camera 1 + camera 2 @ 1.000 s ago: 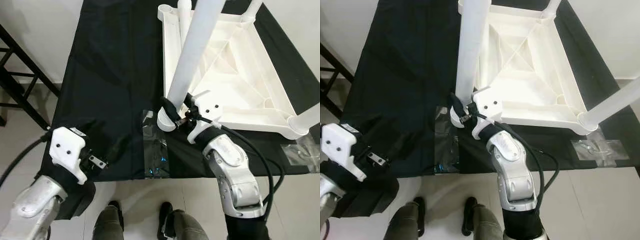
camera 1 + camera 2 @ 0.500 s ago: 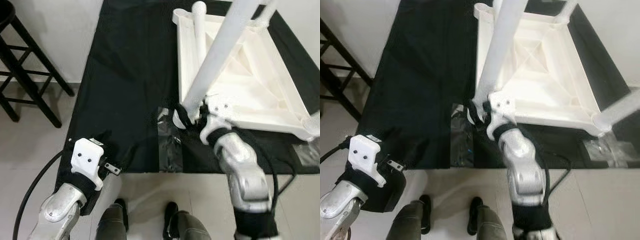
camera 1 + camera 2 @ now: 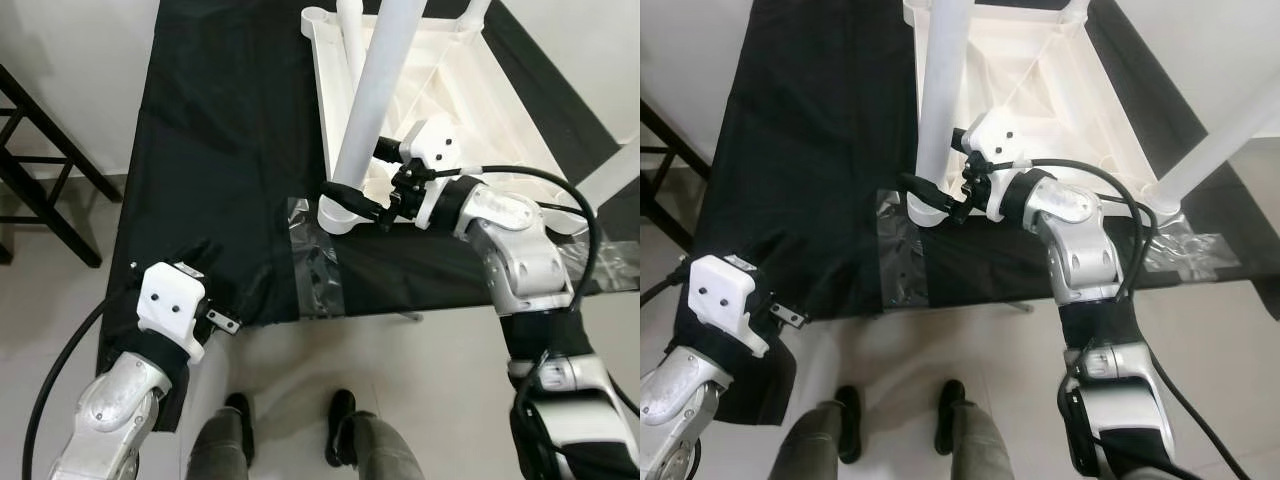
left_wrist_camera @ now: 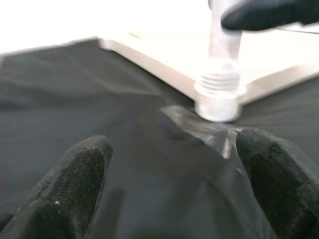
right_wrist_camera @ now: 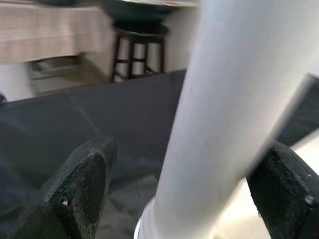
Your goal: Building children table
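Note:
An upside-down white tabletop [image 3: 455,80] lies on a table under black cloth [image 3: 230,120]. A loose white table leg [image 3: 375,90] stands tilted at the tabletop's near left corner. Its threaded end [image 4: 218,97] sits in the corner socket. My right gripper [image 3: 370,175] is open around this leg just above the thread, one finger on each side of the tube [image 5: 224,99]. My left gripper [image 3: 200,262] hovers low over the cloth's near left corner. It is open, with nothing between its fingers [image 4: 75,179].
Another white leg [image 3: 1230,120] rises from the tabletop's near right corner. Clear plastic bags lie on the cloth by the front edge [image 3: 315,265] and at the right [image 3: 1185,250]. A black stool [image 3: 40,170] stands left. Legs in dark shoes [image 3: 340,440] show below.
The camera has shifted. My right arm has swung out to the right with its fingers now open around the leg, whose base stays in the tabletop corner. The left gripper has barely moved.

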Robot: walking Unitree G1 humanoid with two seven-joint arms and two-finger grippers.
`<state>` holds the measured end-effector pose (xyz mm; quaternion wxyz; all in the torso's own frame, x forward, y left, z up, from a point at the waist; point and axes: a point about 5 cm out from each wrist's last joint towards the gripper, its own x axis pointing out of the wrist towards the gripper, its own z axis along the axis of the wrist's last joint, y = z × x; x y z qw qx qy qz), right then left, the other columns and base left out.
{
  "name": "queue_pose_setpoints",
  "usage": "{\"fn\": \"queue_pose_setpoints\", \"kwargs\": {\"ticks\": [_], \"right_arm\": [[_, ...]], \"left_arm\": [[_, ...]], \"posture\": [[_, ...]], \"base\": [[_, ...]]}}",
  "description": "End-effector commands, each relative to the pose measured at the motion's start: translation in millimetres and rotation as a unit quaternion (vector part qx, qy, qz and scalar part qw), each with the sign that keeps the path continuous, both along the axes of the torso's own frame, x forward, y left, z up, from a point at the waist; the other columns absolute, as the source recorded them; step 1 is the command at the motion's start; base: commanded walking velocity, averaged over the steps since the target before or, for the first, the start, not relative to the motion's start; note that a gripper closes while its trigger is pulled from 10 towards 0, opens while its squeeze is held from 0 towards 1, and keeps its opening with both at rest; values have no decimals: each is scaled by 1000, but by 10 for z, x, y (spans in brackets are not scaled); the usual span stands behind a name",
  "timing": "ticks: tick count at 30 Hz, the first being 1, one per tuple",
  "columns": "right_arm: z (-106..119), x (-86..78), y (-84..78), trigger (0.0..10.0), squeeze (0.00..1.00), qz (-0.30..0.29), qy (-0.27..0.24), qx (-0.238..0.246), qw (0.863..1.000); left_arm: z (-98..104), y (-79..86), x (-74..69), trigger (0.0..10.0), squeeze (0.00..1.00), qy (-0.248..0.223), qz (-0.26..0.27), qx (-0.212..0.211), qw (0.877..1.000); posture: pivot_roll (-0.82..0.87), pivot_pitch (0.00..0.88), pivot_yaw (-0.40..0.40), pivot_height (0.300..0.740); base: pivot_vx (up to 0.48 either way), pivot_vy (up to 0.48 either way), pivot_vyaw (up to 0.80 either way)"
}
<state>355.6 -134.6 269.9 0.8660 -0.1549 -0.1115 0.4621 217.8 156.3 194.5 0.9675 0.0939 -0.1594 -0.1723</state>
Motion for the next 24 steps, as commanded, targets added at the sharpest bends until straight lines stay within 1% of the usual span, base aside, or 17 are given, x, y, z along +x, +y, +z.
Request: {"fn": "queue_pose_setpoints", "kwargs": {"ticks": [1, 2, 3, 4, 7, 8, 10, 11, 12, 13, 15, 16, 17, 18, 20, 24], "right_arm": [[-32, 57, 162, 10000, 0, 41, 7, 0, 999], [-32, 57, 162, 10000, 0, 41, 7, 0, 999], [-29, 109, 191, 10000, 0, 43, 5, -7, 999], [-29, 109, 191, 10000, 0, 43, 5, -7, 999], [-16, 148, 228, 10000, 0, 71, 3, 5, 997], [-16, 148, 228, 10000, 0, 71, 3, 5, 997], [-49, 110, 165, 10000, 0, 65, -1, 22, 998], [-49, 110, 165, 10000, 0, 65, -1, 22, 998], [-65, 94, 130, 10000, 0, 59, -1, 30, 998], [-65, 94, 130, 10000, 0, 59, -1, 30, 998], [-130, 56, 27, 10000, 0, 42, 5, 41, 998], [-130, 56, 27, 10000, 0, 42, 5, 41, 998], [-174, 31, -33, 10000, 0, 34, 11, 43, 998], [-174, 31, -33, 10000, 0, 34, 11, 43, 998], [-239, -48, -115, 10000, 0, 35, 21, 53, 998], [-273, -90, -136, 10000, 0, 45, 23, 63, 997]], "left_arm": [[-66, -13, -43, 10000, 0, 13, 0, 11, 1000], [-66, -13, -43, 10000, 0, 13, 0, 11, 1000], [-69, -4, -40, 10000, 0, 14, 7, 14, 1000], [-69, -4, -40, 10000, 0, 14, 7, 14, 1000], [-79, 80, 4, 10000, 0, 31, 54, 10, 998], [-79, 80, 4, 10000, 0, 31, 54, 10, 998], [-71, 141, 9, 10000, 0, 38, 72, 0, 997], [-71, 141, 9, 10000, 0, 38, 72, 0, 997], [-70, 159, 8, 10000, 0, 39, 76, -1, 996], [-70, 159, 8, 10000, 0, 39, 76, -1, 996], [-76, 175, 24, 10000, 0, 42, 76, -2, 996], [-76, 175, 24, 10000, 0, 42, 76, -2, 996], [-77, 173, 44, 10000, 0, 43, 75, -5, 996], [-77, 173, 44, 10000, 0, 43, 75, -5, 996], [-65, 167, 86, 10000, 0, 41, 77, -11, 996], [-62, 166, 106, 10000, 0, 40, 80, -16, 996]], "posture": [[165, 335, -97, 740], [165, 335, -97, 740], [168, 336, -98, 740], [168, 336, -98, 740], [178, 338, -105, 740], [178, 338, -105, 740], [179, 345, -106, 740], [179, 345, -106, 740], [179, 345, -106, 740], [179, 345, -106, 740], [153, 336, -95, 740], [153, 336, -95, 740], [147, 332, -96, 740], [147, 332, -96, 740], [136, 320, -99, 740], [134, 317, -96, 740]], "base": [[0, 0, 0], [0, 0, 0], [0, 0, 0], [0, 0, 0], [0, 0, 0], [0, 0, 0], [0, 0, 0], [0, 0, 0], [0, 0, 0], [0, 0, 0], [0, 0, 0], [0, 0, 0], [0, 0, 0], [0, 0, 0], [0, 0, 0], [0, 0, 0]]}}
